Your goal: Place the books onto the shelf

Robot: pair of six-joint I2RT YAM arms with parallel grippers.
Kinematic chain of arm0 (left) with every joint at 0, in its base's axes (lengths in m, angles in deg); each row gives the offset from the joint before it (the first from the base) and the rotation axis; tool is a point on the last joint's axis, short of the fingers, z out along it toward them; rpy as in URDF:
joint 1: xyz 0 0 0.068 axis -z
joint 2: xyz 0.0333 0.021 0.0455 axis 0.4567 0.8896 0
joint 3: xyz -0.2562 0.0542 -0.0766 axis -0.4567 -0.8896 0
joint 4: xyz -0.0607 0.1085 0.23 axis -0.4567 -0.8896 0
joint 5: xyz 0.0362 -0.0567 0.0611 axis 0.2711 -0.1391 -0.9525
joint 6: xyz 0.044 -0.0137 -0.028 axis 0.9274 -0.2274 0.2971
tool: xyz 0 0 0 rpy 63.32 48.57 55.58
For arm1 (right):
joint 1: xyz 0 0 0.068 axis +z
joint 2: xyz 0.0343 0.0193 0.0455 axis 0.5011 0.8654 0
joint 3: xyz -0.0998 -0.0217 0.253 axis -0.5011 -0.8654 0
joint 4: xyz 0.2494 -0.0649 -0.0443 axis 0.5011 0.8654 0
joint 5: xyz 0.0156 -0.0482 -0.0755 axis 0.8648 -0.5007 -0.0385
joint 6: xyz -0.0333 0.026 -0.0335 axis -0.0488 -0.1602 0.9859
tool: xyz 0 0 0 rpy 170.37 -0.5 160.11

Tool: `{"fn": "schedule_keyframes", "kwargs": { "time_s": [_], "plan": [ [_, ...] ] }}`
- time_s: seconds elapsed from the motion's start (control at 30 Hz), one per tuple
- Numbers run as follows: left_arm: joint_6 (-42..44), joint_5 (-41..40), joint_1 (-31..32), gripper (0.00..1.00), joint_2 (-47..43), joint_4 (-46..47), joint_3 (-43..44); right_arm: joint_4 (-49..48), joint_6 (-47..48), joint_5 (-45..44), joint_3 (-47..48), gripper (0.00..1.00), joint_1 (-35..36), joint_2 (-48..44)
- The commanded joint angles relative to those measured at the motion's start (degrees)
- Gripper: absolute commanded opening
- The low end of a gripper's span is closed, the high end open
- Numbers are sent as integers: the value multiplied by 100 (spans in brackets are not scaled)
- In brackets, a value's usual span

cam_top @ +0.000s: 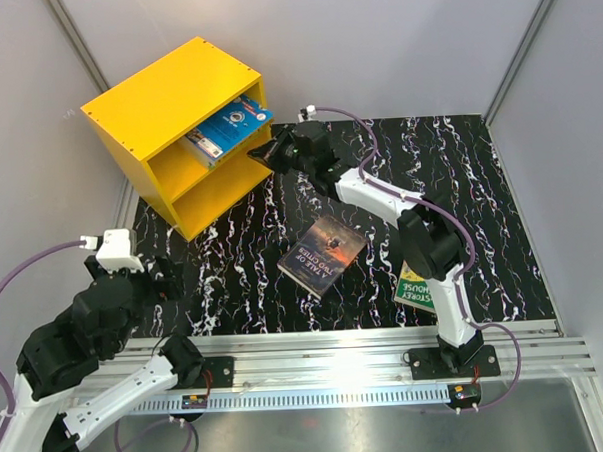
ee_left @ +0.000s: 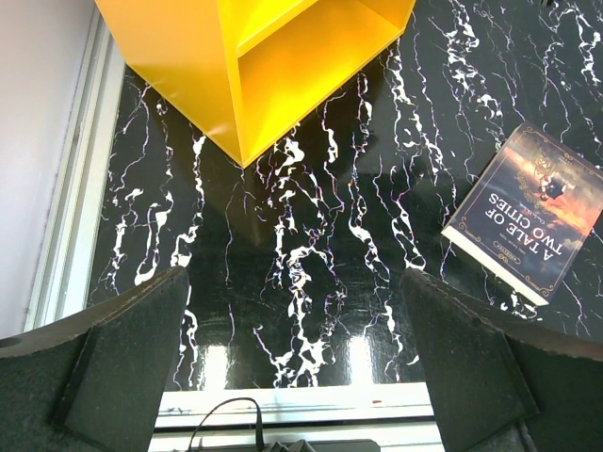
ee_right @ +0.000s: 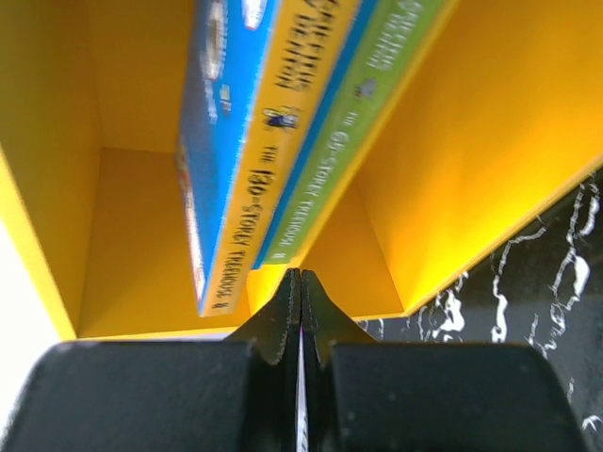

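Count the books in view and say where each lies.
4. Two books lie stacked in the shelf's upper compartment; the dark book lies flat mid-table; the green book lies by the right arm's base, partly hidden under it.

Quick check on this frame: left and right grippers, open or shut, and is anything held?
Left gripper: open, holding nothing.
Right gripper: shut, jaws pressed together with nothing between them.

We keep our left arm (cam_top: 86, 330) folded low at the near left corner, the left tool (ee_left: 297, 320) tilted downward, its fingers (ee_left: 113, 367) spread wide. Our right arm (cam_top: 385, 197) reaches far forward and leftward, the right tool (ee_right: 300, 287) with fingertips pressed together.
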Motion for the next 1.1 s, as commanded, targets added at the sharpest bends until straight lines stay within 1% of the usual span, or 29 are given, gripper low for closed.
{"fn": "schedule_keyframes", "kwargs": {
  "time_s": [0.0,0.2,0.4,0.5,0.6,0.7,0.77,0.83,0.9,1.07],
  "plan": [
    [52,30,-4,99,35,323,-40,-505,46,96,247,0,50,-354],
    [43,12,-4,99,18,323,-40,-356,10,140,695,0,41,15],
    [43,4,-4,99,27,323,-31,-128,-42,228,1476,0,32,489],
    [43,-14,-4,99,18,323,-31,-57,-51,237,1548,0,32,587],
    [43,-5,-13,99,9,314,-40,-241,-60,237,1391,0,32,534],
    [43,-5,-4,99,0,314,-40,-636,-69,280,1224,0,15,481],
    [43,-5,-4,99,9,332,-40,-1180,-130,438,1083,0,-12,437],
    [43,-14,-4,99,-8,314,-40,-1741,-174,509,750,0,-29,289],
    [35,-23,-4,99,-35,323,-40,-1954,-148,474,417,0,-29,165],
    [43,-23,-4,99,-35,314,-31,-2078,-104,395,-59,0,-64,-142]
  ]
}}
